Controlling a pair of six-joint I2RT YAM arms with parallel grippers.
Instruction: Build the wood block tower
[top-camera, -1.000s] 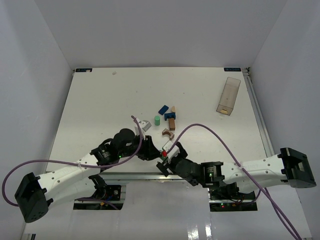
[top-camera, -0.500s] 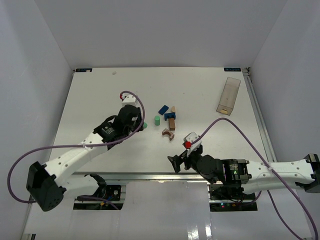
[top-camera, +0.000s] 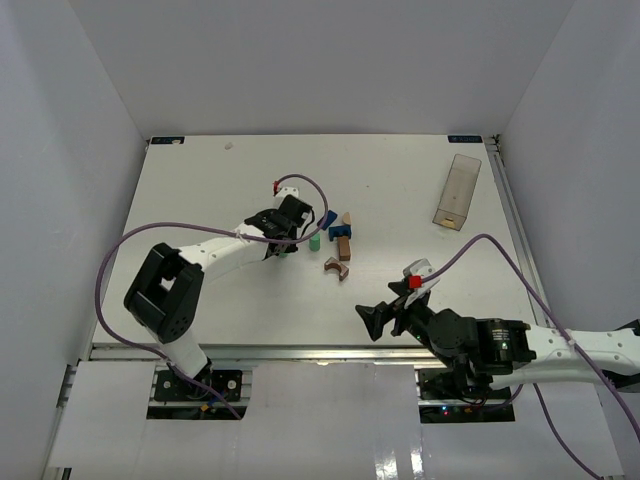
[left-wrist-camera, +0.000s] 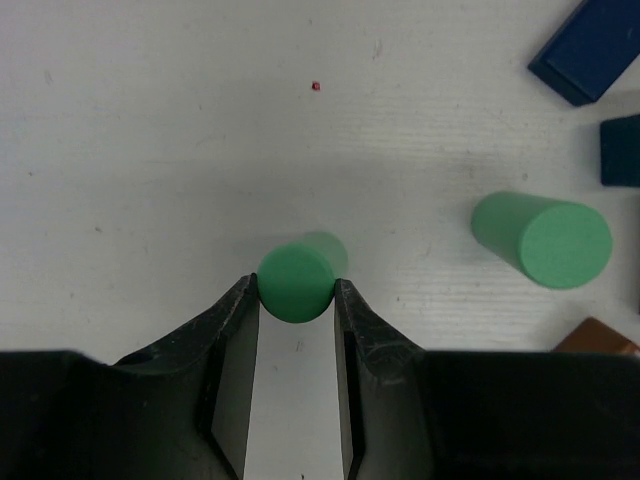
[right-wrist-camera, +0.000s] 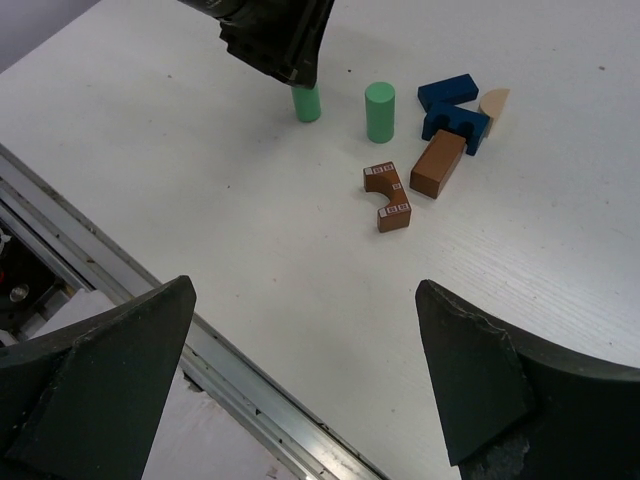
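My left gripper (top-camera: 283, 246) stands over the table's middle, its fingertips (left-wrist-camera: 246, 300) pressed on both sides of an upright green cylinder (left-wrist-camera: 296, 282), which also shows in the right wrist view (right-wrist-camera: 306, 102). A second green cylinder (top-camera: 314, 241) stands just to its right. Beyond it lie two blue pieces (top-camera: 327, 218) (top-camera: 340, 232), a tan piece (top-camera: 347, 217), a brown brick (top-camera: 344, 248) and a brown arch (top-camera: 336, 267), all loose on the table. My right gripper (top-camera: 380, 313) is open wide and empty near the front edge, apart from the blocks.
A clear rectangular plastic box (top-camera: 457, 191) lies at the back right. A metal rail (right-wrist-camera: 200, 350) runs along the table's front edge, below my right gripper. White walls (top-camera: 80, 150) enclose the table on three sides.
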